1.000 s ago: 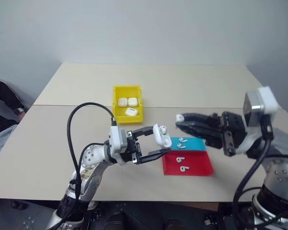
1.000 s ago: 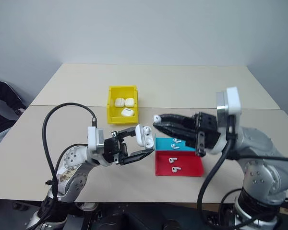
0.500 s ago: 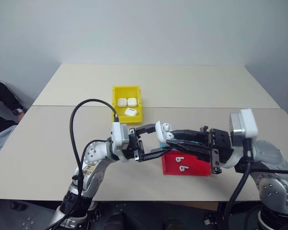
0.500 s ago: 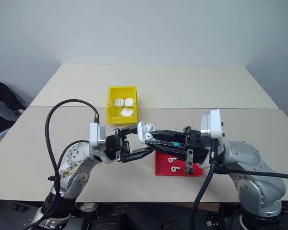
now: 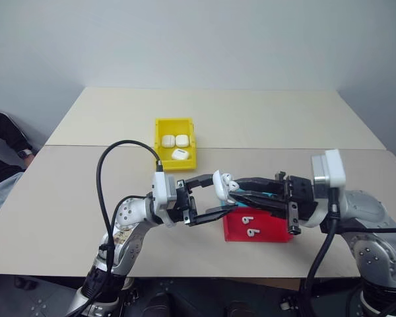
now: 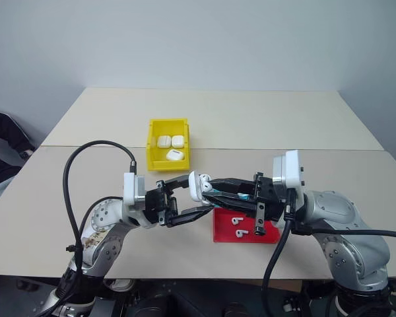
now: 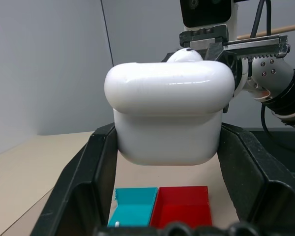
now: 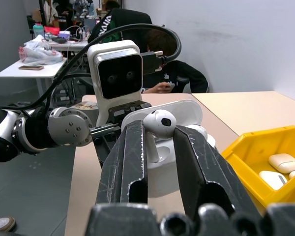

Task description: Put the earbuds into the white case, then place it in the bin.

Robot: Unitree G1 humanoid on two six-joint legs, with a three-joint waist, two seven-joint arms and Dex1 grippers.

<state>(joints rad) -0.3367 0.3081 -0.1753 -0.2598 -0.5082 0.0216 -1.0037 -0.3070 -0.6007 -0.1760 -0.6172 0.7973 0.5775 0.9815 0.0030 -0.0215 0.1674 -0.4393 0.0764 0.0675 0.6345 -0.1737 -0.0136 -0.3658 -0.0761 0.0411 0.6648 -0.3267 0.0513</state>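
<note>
Item 1, white case point(image 7: 169, 115): we found it off the table point(image 5: 79, 198), lid flipped up, clamped betw. the two black fingers of the L gripper point(image 5: 214, 197), which was clenched on the case body; it sat above the table, just left of the trays. Item 2, earbud point(image 8: 159, 124): we logged one pinched betw. the fingers of the R gripper point(image 6: 208, 188), bulb end up and stem down, right at the open mouth of the case; whether the stem was already seated in its socket we could not tell. The two grippers met tip to tip over the table, L reaching from the left, R from the right. Item 3, bin point(image 5: 160, 150): yellow, walled, farther back on the table and well apart from both grippers; we counted three other closed white cases point(image 5: 175, 142) inside, two side by side at the back, one in front. Item 4, red tray point(image 6: 270, 234): shallow, on the table under the R gripper, w. two loose earbuds point(image 6: 237, 225) lying in it. Item 5, blue tray point(image 7: 132, 209): shallow, touching the red tray's far side, mostly hidden by the R gripper in the head views. Item 6, person point(image 8: 172, 73): seated beyond the table, dark top, seen in the R wrist view.
</note>
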